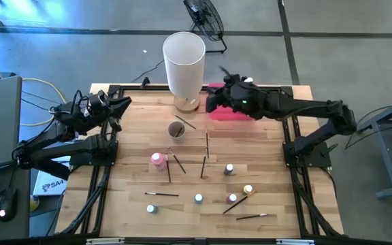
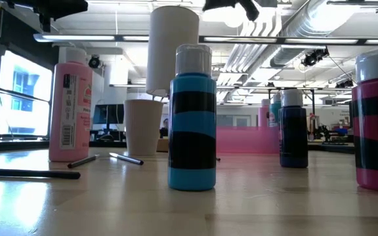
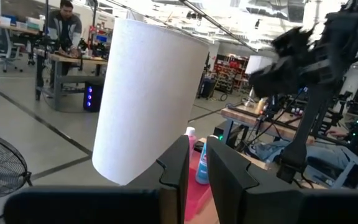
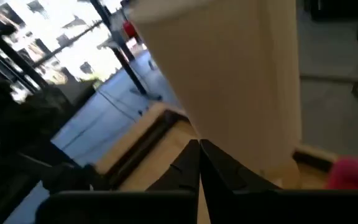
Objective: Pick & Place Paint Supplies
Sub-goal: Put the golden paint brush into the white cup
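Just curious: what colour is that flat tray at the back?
Pink tray, clearest in the high view.

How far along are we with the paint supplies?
Done: a teal bottle and a pink one appear to stand in the pink tray. A brush seems to sit in the cup.
In hand: nothing. The right hand is shut and empty beside the tray.
Left: a pink bottle, five tiny bottles and several brushes on the table. The left hand waits at the left edge.
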Controlling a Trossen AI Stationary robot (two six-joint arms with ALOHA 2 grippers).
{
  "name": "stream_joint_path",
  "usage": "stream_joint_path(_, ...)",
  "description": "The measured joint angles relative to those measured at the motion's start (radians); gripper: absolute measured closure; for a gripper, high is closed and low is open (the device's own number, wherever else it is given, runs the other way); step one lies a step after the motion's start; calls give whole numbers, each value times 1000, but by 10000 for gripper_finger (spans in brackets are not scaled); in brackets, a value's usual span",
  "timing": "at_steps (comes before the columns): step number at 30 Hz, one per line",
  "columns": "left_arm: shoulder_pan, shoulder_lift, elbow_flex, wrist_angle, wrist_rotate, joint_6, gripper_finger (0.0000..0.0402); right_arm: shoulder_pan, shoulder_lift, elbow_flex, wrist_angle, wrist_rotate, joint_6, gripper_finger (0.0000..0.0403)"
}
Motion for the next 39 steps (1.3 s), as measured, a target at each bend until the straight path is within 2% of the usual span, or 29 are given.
stream_joint_path(5,0,0,0,-3,0,0,348,-23,61,-1,-128,-40,154,399)
stream_joint_path(13,0,0,0,-17,1,0,348,-26,164,-2,-219,-107,308,399)
stream_joint_path(18,0,0,0,-42,1,0,348,-23,191,-2,-236,-151,310,399)
stream_joint_path(39,0,0,0,-56,3,0,348,-21,218,-34,-251,-142,310,398)
